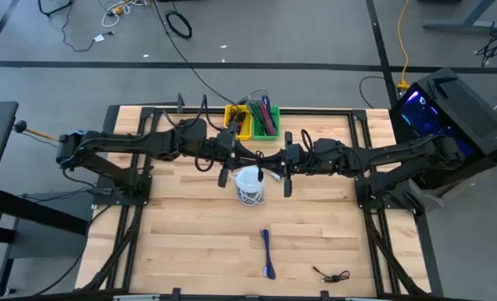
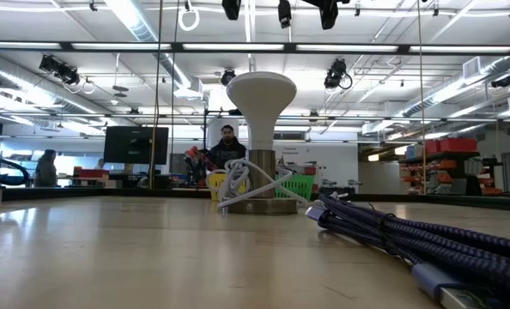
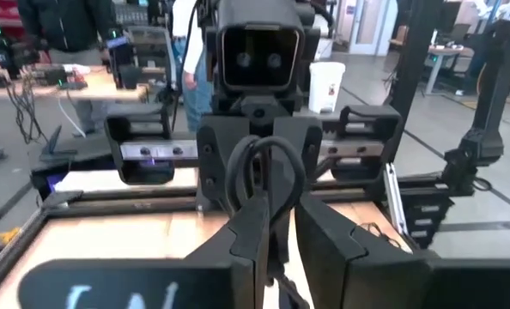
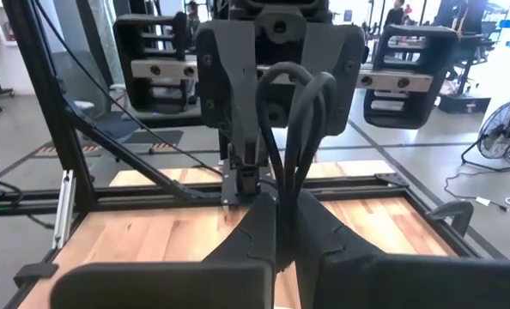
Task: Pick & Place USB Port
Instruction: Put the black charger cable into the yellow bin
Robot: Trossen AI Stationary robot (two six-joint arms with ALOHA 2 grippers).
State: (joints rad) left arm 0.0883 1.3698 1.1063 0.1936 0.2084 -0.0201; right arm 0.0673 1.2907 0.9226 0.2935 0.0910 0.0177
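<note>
The blue cable (image 1: pixel 268 253) lies loose on the wooden table (image 1: pixel 181 242), near its front edge and well apart from both arms; in the low view the same braided cable (image 2: pixel 409 236) fills the right foreground, ending in a plug at the corner. It looks light and limp, its woven sleeve probably offering fair friction, so it should sag on either side of a grip. The stiff plug at an end appears the surest place to take hold; a pinch mid-length would likely let both ends trail. A small black cable (image 1: pixel 332 275) lies beside it toward the right front corner.

Farther back, at the table's centre, stands a white stand (image 1: pixel 249 186) with white cord wound round its base (image 2: pixel 253 190). Behind it sit a yellow bin (image 1: pixel 237 122) and a green bin (image 1: pixel 266 119) holding cables.

The left gripper (image 1: pixel 224 177) and right gripper (image 1: pixel 286 186) hang high over the stand, facing each other. The right fingers (image 4: pixel 268 225) are pressed together on a looped black cable; the left fingers (image 3: pixel 257 232) stand nearly closed, whether they pinch anything cannot be told.
</note>
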